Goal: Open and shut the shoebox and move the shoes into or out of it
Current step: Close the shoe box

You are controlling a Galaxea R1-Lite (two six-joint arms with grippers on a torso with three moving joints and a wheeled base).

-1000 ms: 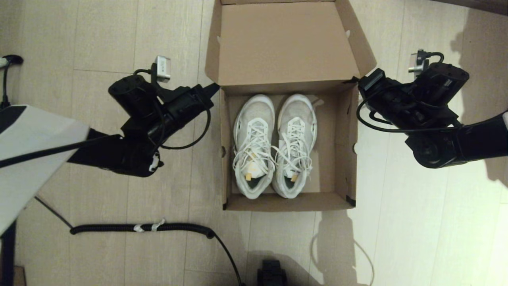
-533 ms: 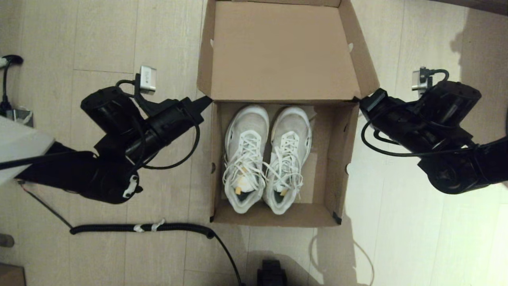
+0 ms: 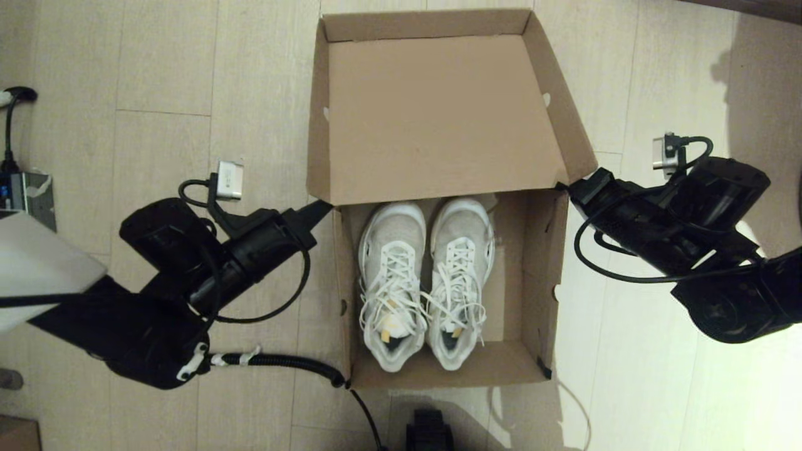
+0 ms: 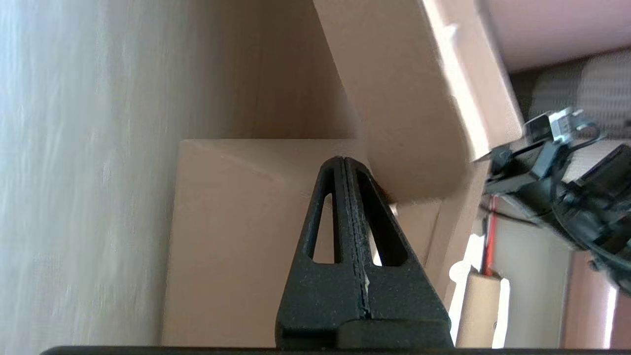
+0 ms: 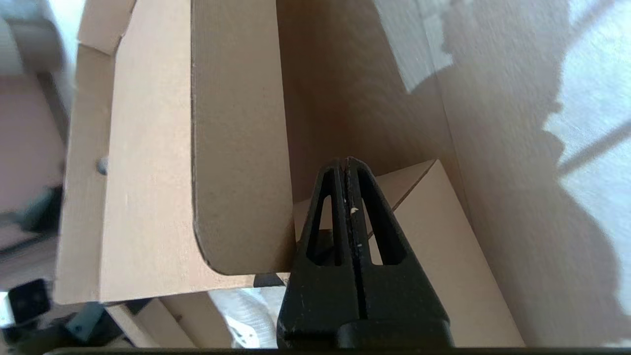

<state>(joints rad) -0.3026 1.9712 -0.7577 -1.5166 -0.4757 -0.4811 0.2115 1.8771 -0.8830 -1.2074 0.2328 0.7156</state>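
Observation:
The brown shoebox (image 3: 545,275) stands open on the floor, its lid (image 3: 438,119) tilted up at the back. Inside lie the two white mesh shoes (image 3: 391,282) (image 3: 460,275), side by side with toes toward the lid. My left gripper (image 3: 324,208) is shut, its tip against the box's back left corner under the lid's side flap (image 4: 404,98). My right gripper (image 3: 569,188) is shut too, its tip at the back right corner beside the other side flap (image 5: 236,148). Nothing sits between either pair of fingers. A bit of white shoe (image 5: 241,315) shows in the right wrist view.
A black coiled cable (image 3: 276,360) lies on the wooden floor by the box's front left corner. A white panel (image 3: 37,275) and a socket block (image 3: 19,188) sit at the far left. A black part (image 3: 429,432) is at the near edge.
The shoebox with the shoes has slid toward me across the floor. Both shut grippers have drawn back with it, staying at its back corners.

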